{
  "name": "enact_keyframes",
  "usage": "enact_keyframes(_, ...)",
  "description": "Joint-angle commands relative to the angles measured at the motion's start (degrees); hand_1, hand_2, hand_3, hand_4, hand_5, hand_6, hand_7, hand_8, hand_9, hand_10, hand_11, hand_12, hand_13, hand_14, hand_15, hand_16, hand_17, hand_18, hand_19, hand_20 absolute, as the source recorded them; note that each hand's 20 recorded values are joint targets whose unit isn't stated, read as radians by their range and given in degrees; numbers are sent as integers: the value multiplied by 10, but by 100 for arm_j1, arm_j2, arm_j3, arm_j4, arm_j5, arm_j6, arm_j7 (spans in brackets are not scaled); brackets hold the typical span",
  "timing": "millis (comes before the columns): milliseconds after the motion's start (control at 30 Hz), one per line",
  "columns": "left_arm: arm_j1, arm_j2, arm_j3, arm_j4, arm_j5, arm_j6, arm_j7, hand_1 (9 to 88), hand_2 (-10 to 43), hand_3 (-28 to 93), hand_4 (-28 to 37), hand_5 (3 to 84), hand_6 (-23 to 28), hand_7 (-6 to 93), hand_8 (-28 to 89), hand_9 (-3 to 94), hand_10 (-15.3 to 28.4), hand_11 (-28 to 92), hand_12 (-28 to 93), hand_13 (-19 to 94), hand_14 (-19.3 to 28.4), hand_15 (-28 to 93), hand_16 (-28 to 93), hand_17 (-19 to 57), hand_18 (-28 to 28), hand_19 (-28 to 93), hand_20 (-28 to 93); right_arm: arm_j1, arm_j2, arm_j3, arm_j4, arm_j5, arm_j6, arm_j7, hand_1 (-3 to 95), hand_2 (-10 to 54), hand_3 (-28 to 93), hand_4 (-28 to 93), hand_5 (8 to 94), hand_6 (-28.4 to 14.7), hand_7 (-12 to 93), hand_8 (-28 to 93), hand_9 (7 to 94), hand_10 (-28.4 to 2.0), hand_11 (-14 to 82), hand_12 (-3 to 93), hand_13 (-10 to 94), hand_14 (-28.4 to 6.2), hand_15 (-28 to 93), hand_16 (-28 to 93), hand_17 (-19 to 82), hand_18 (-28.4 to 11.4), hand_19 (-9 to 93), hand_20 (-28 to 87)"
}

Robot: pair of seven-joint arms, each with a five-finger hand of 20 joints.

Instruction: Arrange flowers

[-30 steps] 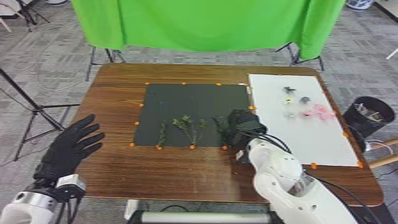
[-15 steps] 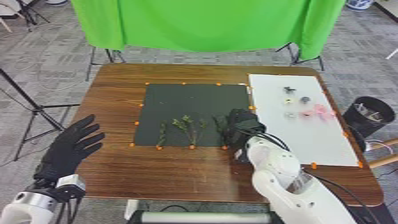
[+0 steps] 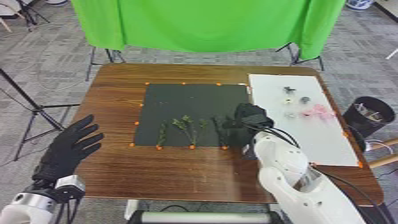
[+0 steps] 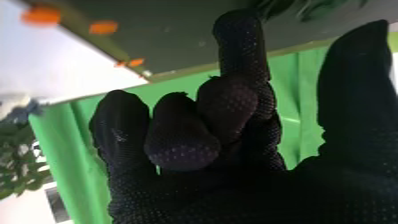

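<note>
The right hand [image 3: 253, 117], fingers [image 4: 240, 45] loosely bent, thumb spread, grasping nothing visible, is hanging beside green stems [image 3: 190, 131] lying on the dark mat [image 3: 191, 95], risking dragging the nearest askew by sweeping low toward pink flowers [image 3: 318, 112].

Beyond your right hand [image 3: 255, 116] and the wooden desk [image 3: 111, 110], you have a green cloth [image 3: 209, 25] hanging. Grey floor [image 3: 62, 65] lies around the desk, with a black stand [image 3: 19, 89] past your left hand [image 3: 64, 156].
</note>
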Motion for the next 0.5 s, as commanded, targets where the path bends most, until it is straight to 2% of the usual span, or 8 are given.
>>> enact_keyframes(33,88,-52,-45,-52,-2,34,14,245,-28,697,-242,271,28,204,-107,227,125,210,154,191,165,301,-11,-93,230,419,67,-17,447,430,-249,65,290,180,187,-46,797,-184,646,-38,513,-130,772,-108,603,431,767,-70,810,350,462,-213,932,681)
enact_keyframes(133,84,-41,-43,-36,-14,39,28,246,-27,696,-242,271,28,204,-107,227,125,210,155,191,165,301,-10,-93,230,419,67,-37,768,546,-238,92,571,503,210,-45,798,-185,575,-51,453,-133,672,-127,564,395,706,-88,804,339,422,-212,932,649)
enact_keyframes(233,155,-21,-66,-55,-34,61,78,246,-27,696,-242,271,28,204,-107,227,125,210,155,191,165,300,-10,-93,230,419,67,-115,1066,741,-233,170,519,696,225,-51,819,-192,487,-75,392,-126,578,-146,460,300,673,-101,812,323,419,-215,932,646)
enact_keyframes(333,166,-20,-82,-55,-34,73,73,246,-28,697,-242,272,28,205,-107,227,126,210,155,191,165,301,-10,-93,230,420,67,-190,1328,857,-154,142,473,692,236,-62,830,-199,418,-86,371,-126,490,-167,398,264,637,-108,815,306,407,-214,932,641)
enact_keyframes(500,187,-8,-76,-52,-47,86,97,246,-28,697,-242,272,28,204,-108,227,125,210,155,191,165,302,-10,-93,230,420,67,-383,1655,966,22,62,372,552,270,-84,848,-218,378,-85,355,-127,431,-163,310,230,581,-110,792,256,364,-211,932,578)
